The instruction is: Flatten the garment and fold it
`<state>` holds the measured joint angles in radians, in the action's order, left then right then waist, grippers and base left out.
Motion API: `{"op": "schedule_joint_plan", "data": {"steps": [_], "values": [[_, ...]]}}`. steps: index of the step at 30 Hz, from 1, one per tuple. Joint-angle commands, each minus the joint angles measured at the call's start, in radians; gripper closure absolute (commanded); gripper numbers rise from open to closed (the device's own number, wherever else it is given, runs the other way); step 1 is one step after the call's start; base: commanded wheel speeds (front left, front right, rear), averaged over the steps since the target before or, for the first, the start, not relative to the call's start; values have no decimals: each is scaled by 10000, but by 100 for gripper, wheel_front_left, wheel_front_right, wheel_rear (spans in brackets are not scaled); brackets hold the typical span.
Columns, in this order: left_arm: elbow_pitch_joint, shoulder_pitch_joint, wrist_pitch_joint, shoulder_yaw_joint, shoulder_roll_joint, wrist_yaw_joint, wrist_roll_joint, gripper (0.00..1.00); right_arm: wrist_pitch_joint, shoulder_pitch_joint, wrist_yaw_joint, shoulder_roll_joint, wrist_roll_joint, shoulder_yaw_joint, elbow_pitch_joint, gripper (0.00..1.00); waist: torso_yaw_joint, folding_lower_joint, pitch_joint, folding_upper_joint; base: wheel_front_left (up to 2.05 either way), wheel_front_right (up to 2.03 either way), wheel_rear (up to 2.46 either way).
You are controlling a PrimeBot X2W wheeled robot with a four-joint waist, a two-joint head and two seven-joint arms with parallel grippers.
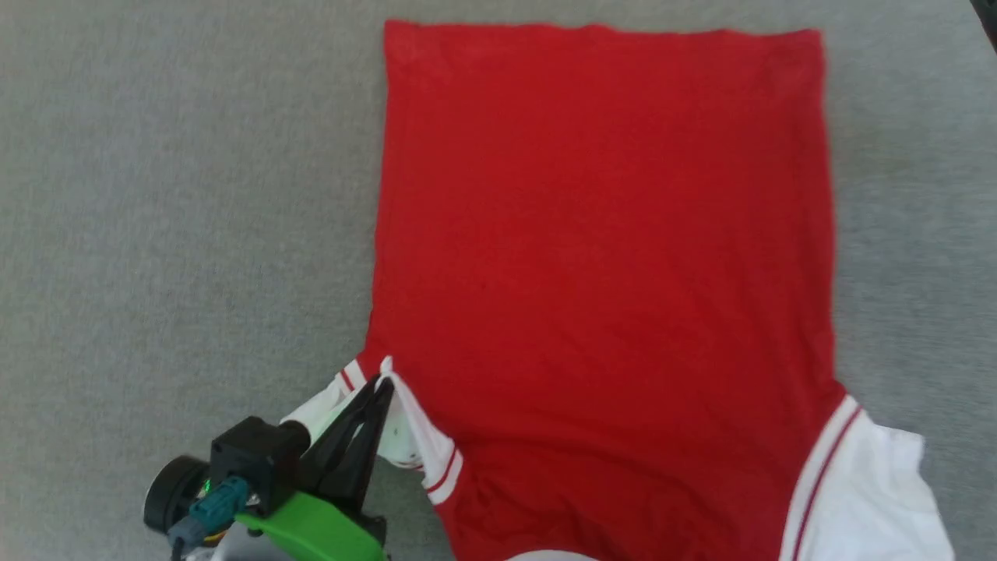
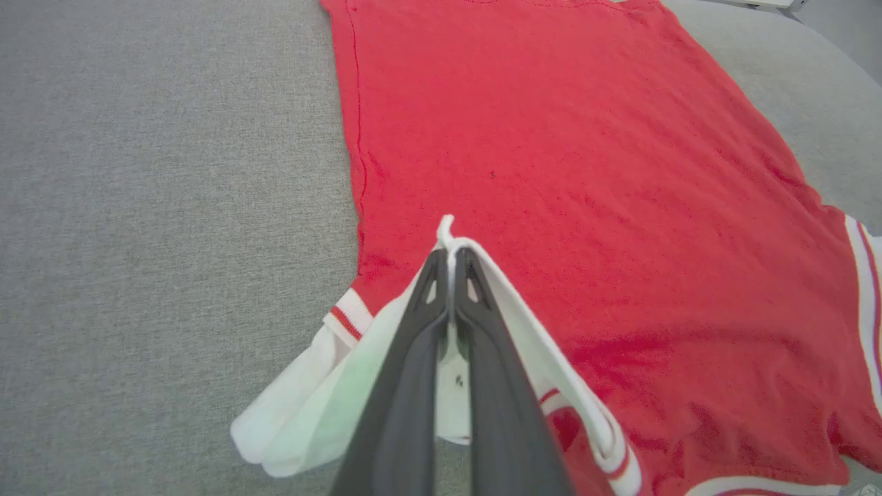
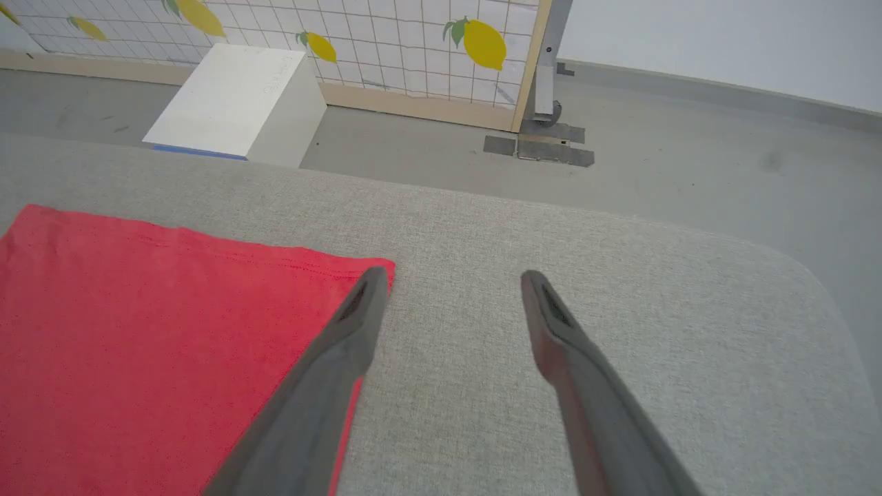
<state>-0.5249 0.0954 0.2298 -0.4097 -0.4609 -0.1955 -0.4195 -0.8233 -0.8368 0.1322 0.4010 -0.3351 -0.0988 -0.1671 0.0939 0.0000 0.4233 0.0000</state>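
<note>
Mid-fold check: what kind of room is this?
Likely a robot test room, not a home: a grey fabric-padded table, a lemon-printed grid partition panel, and a white box on grey floor.

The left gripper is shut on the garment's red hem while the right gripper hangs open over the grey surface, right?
Not the hem: the left wrist view shows the left gripper shut on the white sleeve of the garment. The right gripper does hang open over the grey surface.
</note>
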Motion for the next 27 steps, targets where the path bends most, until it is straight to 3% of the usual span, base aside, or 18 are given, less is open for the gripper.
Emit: {"op": "schedule_joint_plan", "data": {"steps": [1,13,14,15,16,27], "values": [[13,-289,-94,-80,113,68,109,100,-108,-283,-15,-126,291,10,-237,0,1015,0,1172,0,0,0,0],[494,-1166,-369,-674,634,381,292,100,-508,-665,-15,-434,1420,-565,-1472,0,1951,0,2203,0,0,0,0],[548,-1206,-391,-695,666,390,290,100,-529,-647,-15,-469,1480,-629,-1555,8,1970,0,2227,0,0,0,0],[602,-1235,-415,-706,691,394,284,100,-535,-629,-15,-496,1544,-667,-1614,62,1974,0,2238,0,0,0,0],[645,-1248,-430,-708,702,394,278,100,-541,-606,-15,-503,1559,-620,-1636,100,1963,0,2232,0,0,0,0],[965,-1100,-658,-379,513,268,178,100,781,214,-15,-57,310,-354,-1063,100,929,0,786,0,0,0,0]]}}
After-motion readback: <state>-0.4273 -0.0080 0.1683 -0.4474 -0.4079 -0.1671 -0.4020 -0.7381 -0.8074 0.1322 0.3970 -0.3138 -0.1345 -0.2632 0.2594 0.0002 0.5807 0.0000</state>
